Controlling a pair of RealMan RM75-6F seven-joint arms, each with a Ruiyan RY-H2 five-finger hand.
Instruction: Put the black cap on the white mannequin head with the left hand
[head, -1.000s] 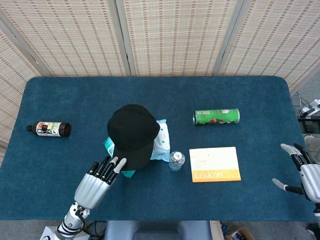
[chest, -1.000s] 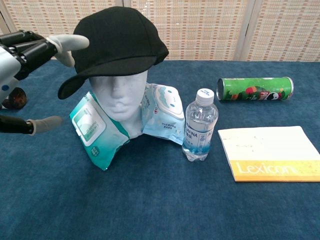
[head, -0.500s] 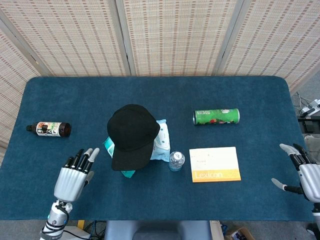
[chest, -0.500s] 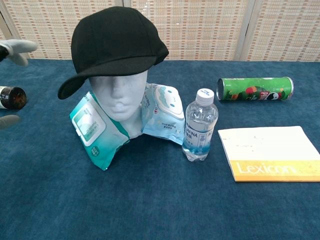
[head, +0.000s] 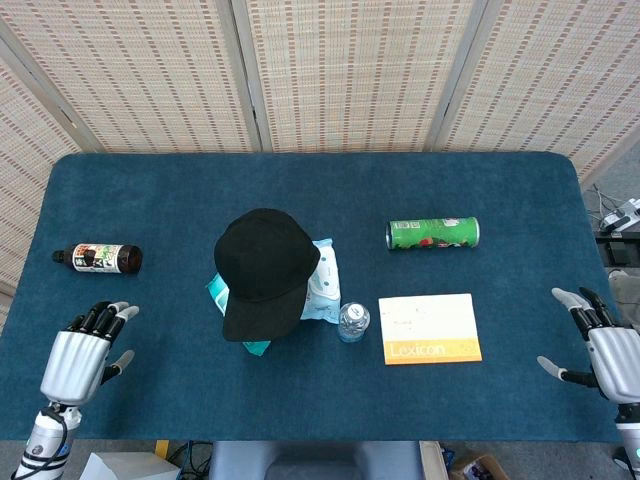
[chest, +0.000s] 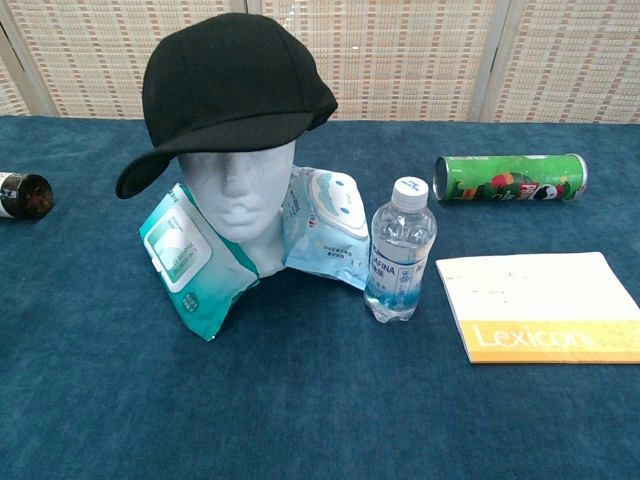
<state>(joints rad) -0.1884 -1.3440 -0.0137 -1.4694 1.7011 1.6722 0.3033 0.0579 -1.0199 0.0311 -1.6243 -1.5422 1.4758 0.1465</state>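
At table's near edge: left hand (head: 80, 352) empty, fingers spread, near-left corner, well apart from black cap (head: 263, 270). Right hand (head: 603, 346) empty, fingers apart, near-right edge. Neither hand visible in chest view.

Mid-table: black cap seated on white mannequin head (chest: 238, 196), brim tilted toward robot's left, crown fully over head. Wipe packs (chest: 183, 255) lean against neck.

Step status: placement judged complete; retreat phase. Next move: none required beyond parking left hand; optional brim straightening.
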